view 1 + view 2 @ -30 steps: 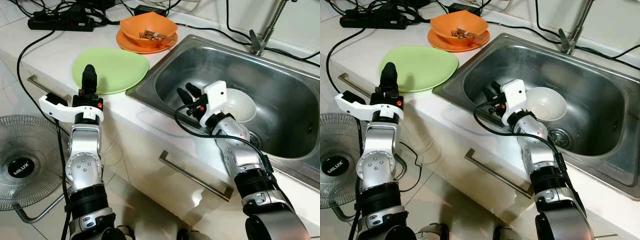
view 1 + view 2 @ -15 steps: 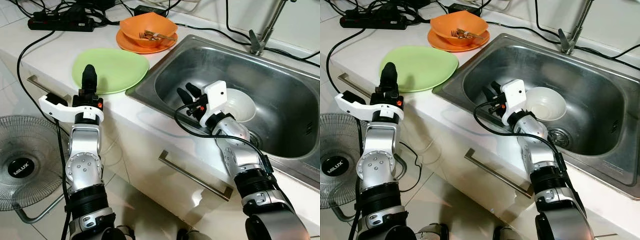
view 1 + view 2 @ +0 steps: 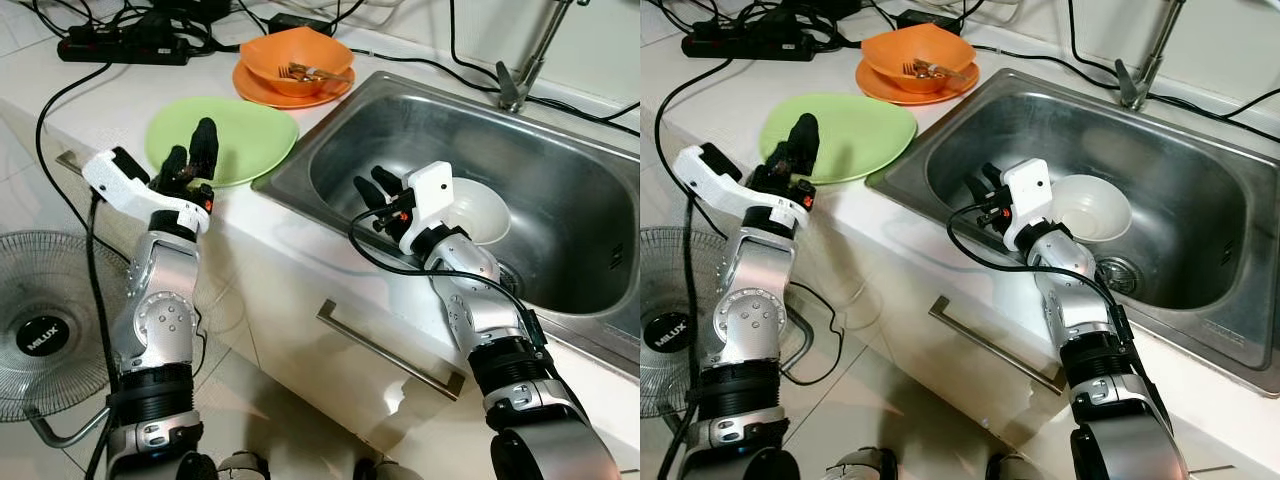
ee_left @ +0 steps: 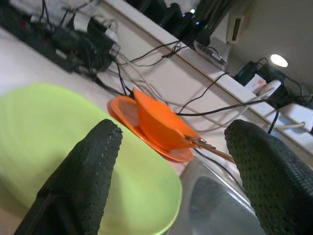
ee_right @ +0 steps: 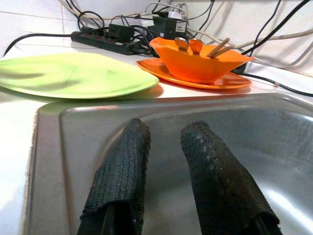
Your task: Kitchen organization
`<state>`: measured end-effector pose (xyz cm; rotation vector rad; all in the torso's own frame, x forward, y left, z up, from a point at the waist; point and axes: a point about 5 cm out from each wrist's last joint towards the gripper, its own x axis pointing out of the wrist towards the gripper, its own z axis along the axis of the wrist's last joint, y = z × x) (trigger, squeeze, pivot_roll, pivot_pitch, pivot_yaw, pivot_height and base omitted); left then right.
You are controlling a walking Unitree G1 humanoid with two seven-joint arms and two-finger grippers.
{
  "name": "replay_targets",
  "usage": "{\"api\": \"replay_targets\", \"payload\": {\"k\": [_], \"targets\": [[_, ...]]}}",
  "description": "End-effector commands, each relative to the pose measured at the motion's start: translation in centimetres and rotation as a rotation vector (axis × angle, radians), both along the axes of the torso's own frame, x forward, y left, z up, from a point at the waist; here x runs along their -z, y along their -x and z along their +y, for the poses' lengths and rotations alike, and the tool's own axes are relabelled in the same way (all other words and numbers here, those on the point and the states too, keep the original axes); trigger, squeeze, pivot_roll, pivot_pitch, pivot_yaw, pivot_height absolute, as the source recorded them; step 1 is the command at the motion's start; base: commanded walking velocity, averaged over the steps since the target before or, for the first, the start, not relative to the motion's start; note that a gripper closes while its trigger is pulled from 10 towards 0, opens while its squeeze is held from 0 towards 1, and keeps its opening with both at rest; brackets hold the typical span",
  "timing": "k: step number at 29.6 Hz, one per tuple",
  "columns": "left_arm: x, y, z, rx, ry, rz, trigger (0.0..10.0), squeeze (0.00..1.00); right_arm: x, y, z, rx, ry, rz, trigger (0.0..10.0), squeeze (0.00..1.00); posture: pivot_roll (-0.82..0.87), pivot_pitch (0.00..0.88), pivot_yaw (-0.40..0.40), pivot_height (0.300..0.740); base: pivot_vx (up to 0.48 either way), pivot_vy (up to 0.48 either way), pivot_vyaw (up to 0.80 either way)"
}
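Note:
A light green plate (image 3: 235,130) lies on the white counter, left of the steel sink (image 3: 560,150). My left gripper (image 3: 191,153) hovers open over the plate's near edge, and its two fingers (image 4: 88,171) stand wide apart with nothing between them. Behind the plate, an orange bowl (image 3: 295,52) holding cutlery (image 3: 318,71) sits on an orange plate (image 3: 262,85). A white bowl (image 3: 482,212) rests in the sink. My right gripper (image 3: 375,188) is above the sink just left of that bowl, with its fingers (image 5: 122,166) slightly apart and empty.
A faucet (image 3: 520,75) stands behind the sink. A black power strip (image 3: 120,45) and tangled cables lie at the counter's back. A floor fan (image 3: 45,335) stands at the lower left. Drawer handles (image 3: 390,355) stick out below the counter edge.
My left gripper has turned and risen slightly, staying over the green plate's near edge with the fingers spread. The right arm and the dishes have not moved.

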<state>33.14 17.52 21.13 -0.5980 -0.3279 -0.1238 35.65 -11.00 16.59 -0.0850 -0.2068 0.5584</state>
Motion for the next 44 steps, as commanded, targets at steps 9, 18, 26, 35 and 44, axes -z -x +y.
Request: {"api": "replay_targets", "payload": {"k": [9,18,26,35,44], "targets": [[0.8,1.2,-1.8,0.045,0.003,0.032,10.0,0.0,-0.2,0.0,0.0,-0.011,0.013,-0.011,10.0,0.0,0.1,0.098,-0.024,0.74,0.0,0.0,0.0],[2.8,2.0,-0.8,0.018,0.063,0.094,10.0,0.0,0.0,0.0,0.1,-0.012,0.01,0.0,10.0,0.0,0.11,0.11,-0.025,0.74,0.0,0.0,0.0],[3.6,2.1,-0.8,0.026,0.181,0.13,10.0,0.0,0.0,0.0,0.1,-0.012,0.008,0.001,10.0,0.0,0.11,0.115,-0.026,0.74,0.0,0.0,0.0],[3.9,2.2,-1.5,0.074,0.429,0.14,10.0,0.0,-0.1,0.0,0.0,-0.008,0.01,0.0,10.0,0.0,0.11,0.117,-0.028,0.74,0.0,0.0,0.0],[3.5,1.9,-0.1,0.042,0.548,0.122,10.0,0.0,-0.2,-0.1,-0.1,-0.011,0.014,-0.002,10.0,0.0,0.1,0.114,-0.03,0.74,0.0,0.0,0.0]]}}
